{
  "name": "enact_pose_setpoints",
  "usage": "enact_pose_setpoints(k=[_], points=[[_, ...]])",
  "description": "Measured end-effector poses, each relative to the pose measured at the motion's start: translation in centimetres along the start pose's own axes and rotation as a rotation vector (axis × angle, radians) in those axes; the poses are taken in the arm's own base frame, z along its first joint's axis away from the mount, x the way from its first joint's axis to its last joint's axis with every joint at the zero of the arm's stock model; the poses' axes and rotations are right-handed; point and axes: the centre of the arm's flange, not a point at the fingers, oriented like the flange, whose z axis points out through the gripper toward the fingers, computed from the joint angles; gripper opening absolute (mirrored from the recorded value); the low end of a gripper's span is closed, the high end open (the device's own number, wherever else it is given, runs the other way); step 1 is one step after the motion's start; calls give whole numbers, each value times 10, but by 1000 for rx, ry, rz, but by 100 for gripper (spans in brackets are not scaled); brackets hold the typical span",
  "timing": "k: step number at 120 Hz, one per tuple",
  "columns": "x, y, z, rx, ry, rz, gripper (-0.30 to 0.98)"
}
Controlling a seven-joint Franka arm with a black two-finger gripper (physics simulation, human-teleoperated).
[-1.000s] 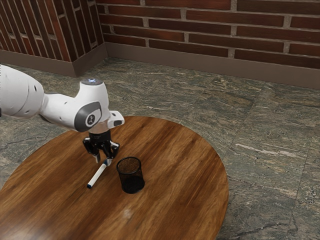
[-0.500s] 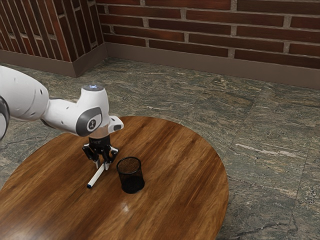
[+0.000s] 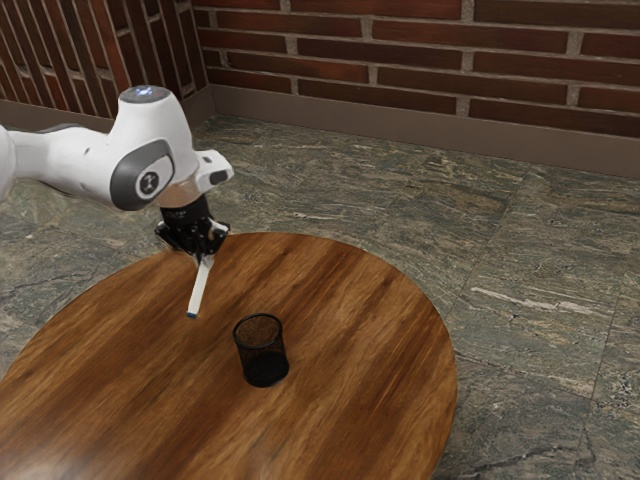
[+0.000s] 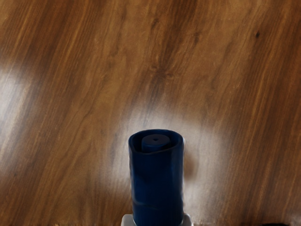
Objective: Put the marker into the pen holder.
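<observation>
My gripper (image 3: 203, 255) is up above the round table at its far left part, shut on the white marker (image 3: 199, 288) near the marker's upper end. The marker hangs tilted, its blue-tipped lower end clear of the wood. In the wrist view the marker's dark blue end (image 4: 157, 183) points away from the hand over the wood grain. The black mesh pen holder (image 3: 262, 350) stands upright on the table, lower than the marker and off toward the exterior view's right, apart from it.
The round wooden table (image 3: 350, 300) carries the holder. Beyond its edge lies a grey-green stone floor (image 3: 520, 290), with a brick wall (image 3: 400, 50) behind.
My gripper has closed on the marker and risen, shifting slightly to the exterior view's left. The marker has left the table with it and hangs more steeply. The pen holder has not moved.
</observation>
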Motion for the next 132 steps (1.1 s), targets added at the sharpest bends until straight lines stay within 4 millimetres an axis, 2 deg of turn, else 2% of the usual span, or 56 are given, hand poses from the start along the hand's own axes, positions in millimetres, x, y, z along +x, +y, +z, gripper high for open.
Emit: enact_pose_setpoints(k=[10, 16, 21, 30, 42, 75, 85, 107, 132], points=[[-12, 12, -41, -22, 49, 32, -10], [-19, 22, -54, -30, 63, 56, -10], [-23, 34, -57, -33, 63, 80, -10], [-29, 55, -58, -35, 62, 124, -10], [-34, 80, -48, -36, 62, 170, -10], [-38, 124, -27, -45, 86, 244, -10], [-32, 123, -21, -42, 89, 235, -10], [-10, 81, -9, -24, 88, 150, -10], [-15, 95, -2, -24, 85, 167, -10]])
